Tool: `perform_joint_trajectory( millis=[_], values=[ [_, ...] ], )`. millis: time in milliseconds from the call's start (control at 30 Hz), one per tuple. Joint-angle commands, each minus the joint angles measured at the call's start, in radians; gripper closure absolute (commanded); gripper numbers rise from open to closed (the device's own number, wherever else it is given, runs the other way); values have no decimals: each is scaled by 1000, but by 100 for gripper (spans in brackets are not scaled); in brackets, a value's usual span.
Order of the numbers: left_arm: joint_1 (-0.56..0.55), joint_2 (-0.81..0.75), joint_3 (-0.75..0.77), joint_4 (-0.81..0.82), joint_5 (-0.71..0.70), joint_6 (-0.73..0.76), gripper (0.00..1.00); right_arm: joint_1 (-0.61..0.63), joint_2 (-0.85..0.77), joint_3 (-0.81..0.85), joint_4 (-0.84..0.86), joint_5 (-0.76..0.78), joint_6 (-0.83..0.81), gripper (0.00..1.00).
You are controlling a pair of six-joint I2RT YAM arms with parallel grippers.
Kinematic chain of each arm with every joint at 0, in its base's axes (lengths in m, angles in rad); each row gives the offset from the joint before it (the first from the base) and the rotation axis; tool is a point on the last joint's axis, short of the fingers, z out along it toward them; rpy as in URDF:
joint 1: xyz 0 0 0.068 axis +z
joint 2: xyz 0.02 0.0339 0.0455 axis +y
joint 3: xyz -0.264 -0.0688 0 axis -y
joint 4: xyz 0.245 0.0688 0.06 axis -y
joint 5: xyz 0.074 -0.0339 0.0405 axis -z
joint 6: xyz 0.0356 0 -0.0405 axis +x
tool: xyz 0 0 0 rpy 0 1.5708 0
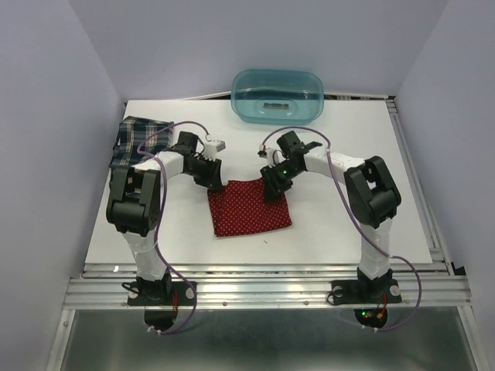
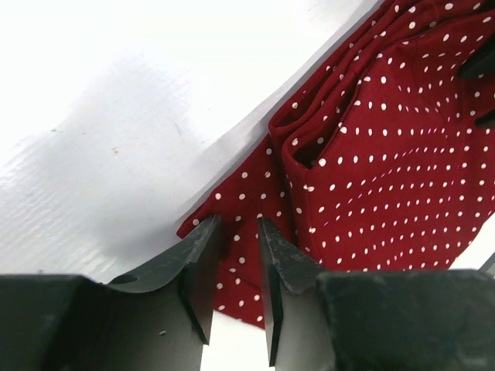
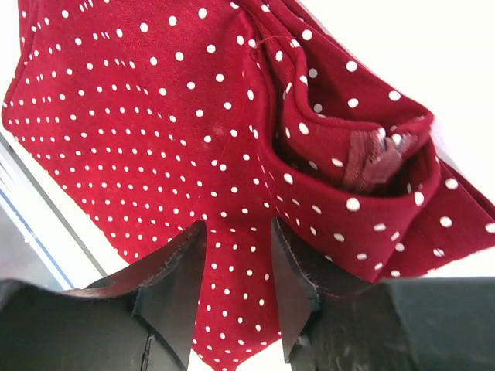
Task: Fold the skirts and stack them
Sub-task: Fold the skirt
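The red skirt (image 1: 251, 209) with white dots lies folded into a rough square in the middle of the table. My left gripper (image 1: 216, 181) is down at its far left corner and my right gripper (image 1: 271, 185) at its far right corner. In the left wrist view the fingers (image 2: 199, 255) straddle the red skirt's (image 2: 387, 170) corner, with a gap still showing around the cloth at the left gripper (image 2: 238, 224). The right gripper (image 3: 238, 226) likewise stands part-way apart over the red skirt's (image 3: 155, 116) corner. The plaid skirt (image 1: 139, 139) lies folded flat at the far left.
A translucent teal tub (image 1: 277, 97) stands at the table's far edge, behind the arms. The white table (image 1: 348, 139) ends at a metal rail near the arm bases. Purple-grey walls close in both sides.
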Motion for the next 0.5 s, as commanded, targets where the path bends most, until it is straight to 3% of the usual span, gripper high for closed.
perform_joint_trajectory(
  millis=[0, 200, 233, 333, 467],
  values=[
    [21, -63, 72, -30, -5, 55, 60, -9, -69, 0, 30, 27, 0, 54],
    [33, -313, 47, 3, -60, 73, 43, 3, -187, 107, 59, 18, 112, 43],
    [33, -380, 33, 8, -93, 75, 33, 31, -192, 119, 53, 33, 119, 40],
    [33, -463, -3, -4, -118, 143, 21, 42, -185, 145, 20, 133, 156, 38],
    [21, -456, 42, -133, -109, 346, 21, 42, -222, 72, 3, 237, 153, 38]
  ],
)
